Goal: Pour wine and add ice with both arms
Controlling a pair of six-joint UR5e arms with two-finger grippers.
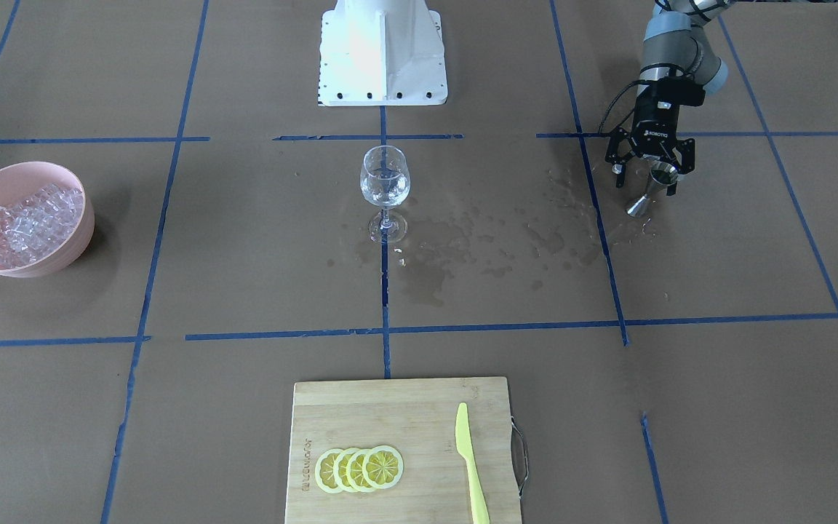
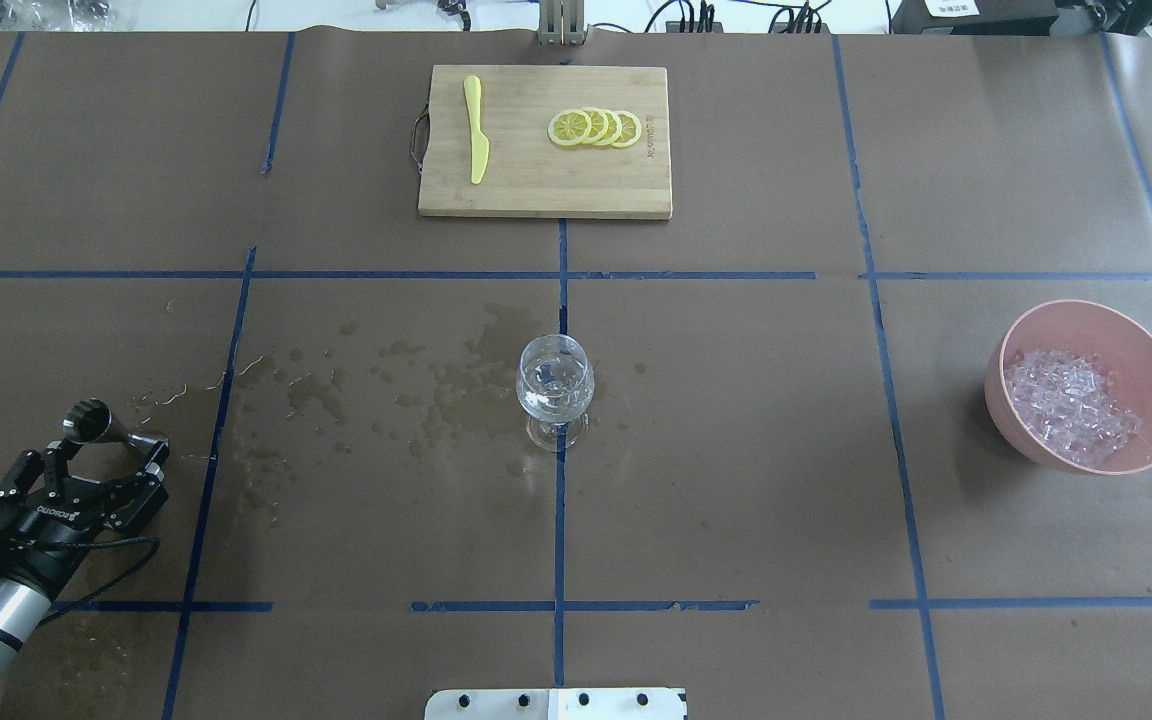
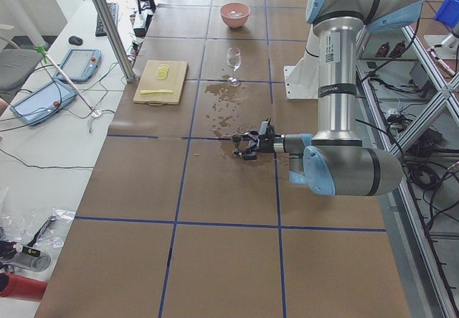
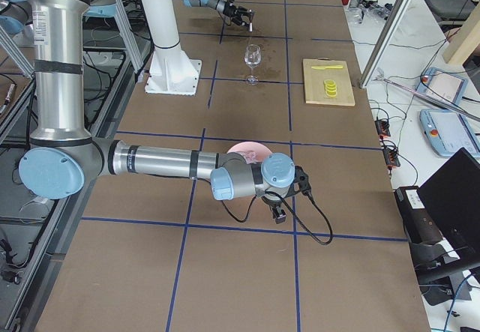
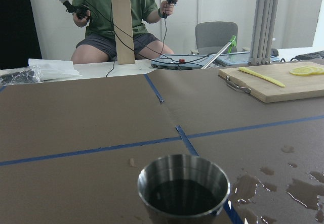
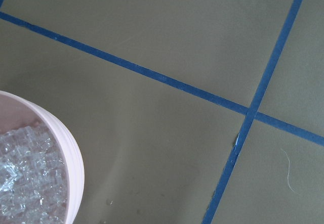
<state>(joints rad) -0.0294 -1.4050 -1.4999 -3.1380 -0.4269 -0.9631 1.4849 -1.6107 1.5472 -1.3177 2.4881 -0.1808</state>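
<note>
My left gripper (image 1: 646, 178) is open, its fingers on either side of a steel jigger (image 1: 650, 192) that stands upright on the table; the jigger's cup fills the bottom of the left wrist view (image 5: 183, 191). A wine glass (image 1: 385, 183) stands mid-table and seems to hold a little clear liquid (image 2: 555, 384). A pink bowl (image 1: 73, 251) holds a heap of clear ice cubes (image 1: 35, 222). My right gripper (image 4: 279, 213) hangs beside this bowl (image 6: 71, 166), and it is open.
Wet spill patches (image 1: 477, 244) lie between the glass and the jigger. A wooden cutting board (image 1: 397, 415) with lemon slices (image 1: 359, 468) and a yellow knife (image 1: 471, 466) sits at the far edge. The white robot base (image 1: 382, 58) stands behind the glass.
</note>
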